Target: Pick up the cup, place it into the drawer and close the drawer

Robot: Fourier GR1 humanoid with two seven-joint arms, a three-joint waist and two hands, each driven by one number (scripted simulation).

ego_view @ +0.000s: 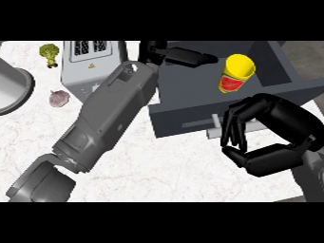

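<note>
A yellow cup (236, 72) with a red band lies inside an open dark grey drawer (192, 107) in the upper right of the frame. The left hand (182, 55), at top centre, stretches over the drawer's left side edge with its fingers relaxed and released, apart from the cup. The right hand (273, 137), at lower right, has its fingers curled, clenched on nothing, by the drawer's front and its pale handle (214, 126). On the white marbled bench (164, 175), upper left, sit broccoli (49, 53), a garlic bulb (59, 98), a white upright cylinder with a dark grey base (2, 90) and a metal appliance (87, 64).
</note>
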